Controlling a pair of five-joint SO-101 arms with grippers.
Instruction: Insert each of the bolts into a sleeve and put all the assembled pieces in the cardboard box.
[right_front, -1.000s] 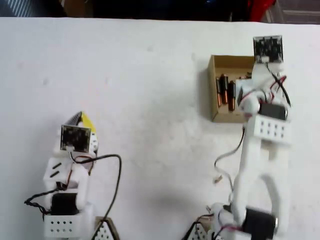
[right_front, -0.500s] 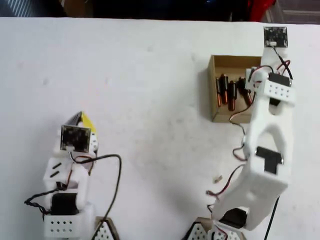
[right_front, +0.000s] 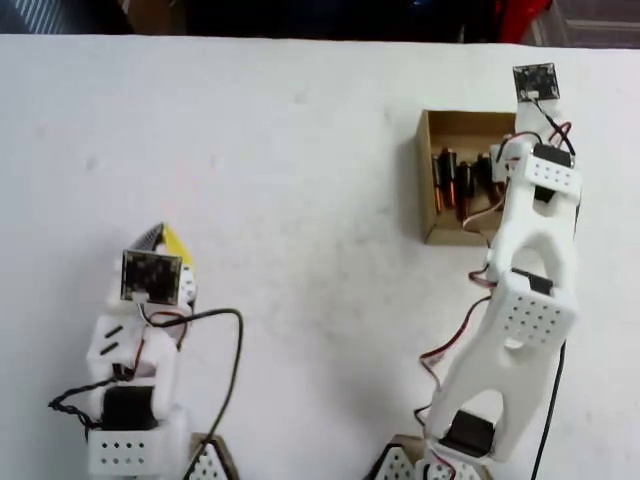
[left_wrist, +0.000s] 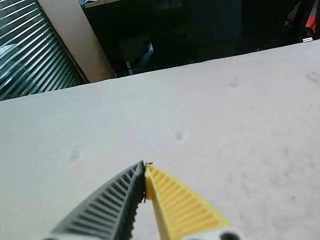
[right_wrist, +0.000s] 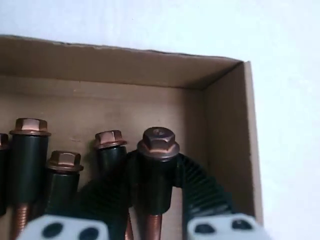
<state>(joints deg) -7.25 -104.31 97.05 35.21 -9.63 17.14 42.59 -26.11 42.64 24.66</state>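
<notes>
**Sleeved bolt held over the cardboard box**

The right gripper (right_wrist: 157, 162) is clamped on a sleeved bolt (right_wrist: 156, 150). Its dark fingers (right_wrist: 200, 182) press either side of the black sleeve, and the copper hex head stands out past their tips. The piece sits inside the outline of the cardboard box (right_wrist: 226, 130), close to the box's corner. Four more assembled pieces (right_wrist: 29, 150) lie side by side on the box floor next to it, heads pointing the same way.

In the high view the box (right_front: 423, 185) sits in the upper right of the frame. Its copper-and-black contents (right_front: 446, 180) are visible, and the right arm (right_front: 520, 320) reaches up from the bottom edge to the box's right side.

The left gripper (left_wrist: 145, 172) is pinched shut with nothing in it, its grey and yellow fingers meeting at the tips just above the table (left_wrist: 225, 125). In the high view it (right_front: 160, 238) sits at lower left, well apart from the box, with a broad stretch of white tabletop (right_front: 300, 200) between them.

The table's far edge runs along the top of the high view, not far beyond the box, with a dark room behind it. The left wrist view shows slatted blinds (left_wrist: 30, 45) and a beige panel (left_wrist: 75, 40) past that edge.
</notes>
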